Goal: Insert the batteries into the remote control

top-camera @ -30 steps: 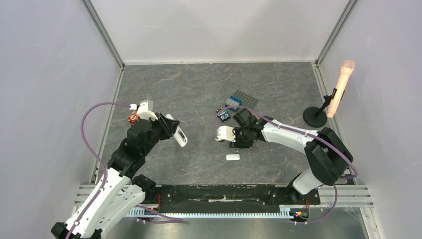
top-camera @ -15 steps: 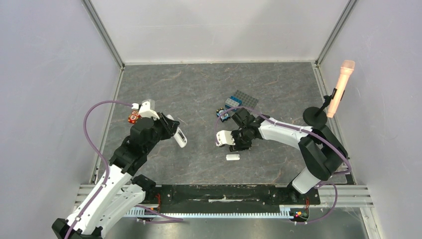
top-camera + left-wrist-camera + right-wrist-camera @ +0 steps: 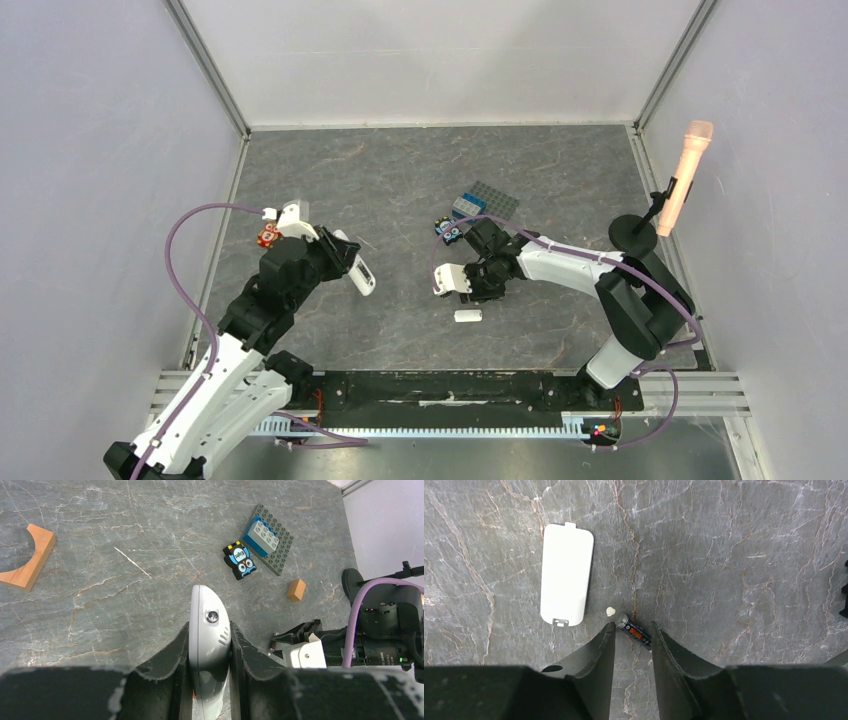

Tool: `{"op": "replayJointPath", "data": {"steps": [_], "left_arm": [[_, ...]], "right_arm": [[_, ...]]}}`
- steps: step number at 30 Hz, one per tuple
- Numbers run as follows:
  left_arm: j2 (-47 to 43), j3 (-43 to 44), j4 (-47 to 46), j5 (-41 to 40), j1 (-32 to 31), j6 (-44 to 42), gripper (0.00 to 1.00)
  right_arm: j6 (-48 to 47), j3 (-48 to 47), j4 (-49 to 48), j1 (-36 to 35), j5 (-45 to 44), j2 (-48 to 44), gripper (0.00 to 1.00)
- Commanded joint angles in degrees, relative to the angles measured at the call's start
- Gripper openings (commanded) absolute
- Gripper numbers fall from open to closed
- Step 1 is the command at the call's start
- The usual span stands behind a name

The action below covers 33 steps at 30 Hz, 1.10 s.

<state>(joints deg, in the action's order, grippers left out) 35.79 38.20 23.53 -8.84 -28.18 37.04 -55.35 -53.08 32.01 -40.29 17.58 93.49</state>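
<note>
My left gripper (image 3: 345, 262) is shut on the remote control (image 3: 360, 272), a slim white bar held above the table at left. In the left wrist view the remote (image 3: 210, 625) stands edge-on between the gripper's fingers (image 3: 210, 632). My right gripper (image 3: 478, 292) is down at the table in the middle. In the right wrist view its gripper (image 3: 632, 626) has closed in on one battery (image 3: 635, 631), dark with an orange label. The battery lies slanted on the table and is not yet gripped. The second battery is not in view.
The white cover piece (image 3: 566, 573) lies left of the battery, and in the top view (image 3: 467, 316) just below the right gripper. A grey brick plate (image 3: 485, 200), a black-and-blue block (image 3: 449, 231), an orange-brown block (image 3: 296, 590), a wooden piece (image 3: 25, 557) and a microphone stand (image 3: 685, 175) are around.
My right gripper has shifted slightly down towards the table. My left gripper has kept the remote almost still.
</note>
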Motion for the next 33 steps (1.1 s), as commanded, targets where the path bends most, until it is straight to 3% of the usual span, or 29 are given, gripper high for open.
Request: {"op": "replayJointPath", "data": {"steps": [1, 12, 14, 19, 24, 33], "left_arm": [[-0.98, 1.76, -2.53, -0.23, 0.32, 0.95, 0.02], [-0.83, 1.39, -2.85, 0.14, 0.33, 1.49, 0.02], [-0.84, 1.26, -2.96, 0.23, 0.32, 1.55, 0.02], [-1.05, 1.44, -2.53, 0.27, 0.37, 1.38, 0.02], [-1.51, 1.49, -2.08, -0.04, 0.34, 1.2, 0.02], [-1.41, 1.28, -2.0, 0.01, 0.41, 1.33, 0.02]], "right_arm": [[-2.38, 0.26, -3.55, 0.39, -4.23, 0.38, 0.32], [5.81, 3.86, -12.76, 0.8, -6.32, -1.12, 0.2], [8.8, 2.46, -12.58, 1.07, -6.17, 0.02, 0.23], [7.95, -0.44, -7.87, 1.27, -4.93, 2.07, 0.51], [2.58, 1.56, -5.8, 1.95, -5.84, 0.45, 0.52], [1.12, 2.69, -3.05, 3.93, -2.9, -2.25, 0.46]]}}
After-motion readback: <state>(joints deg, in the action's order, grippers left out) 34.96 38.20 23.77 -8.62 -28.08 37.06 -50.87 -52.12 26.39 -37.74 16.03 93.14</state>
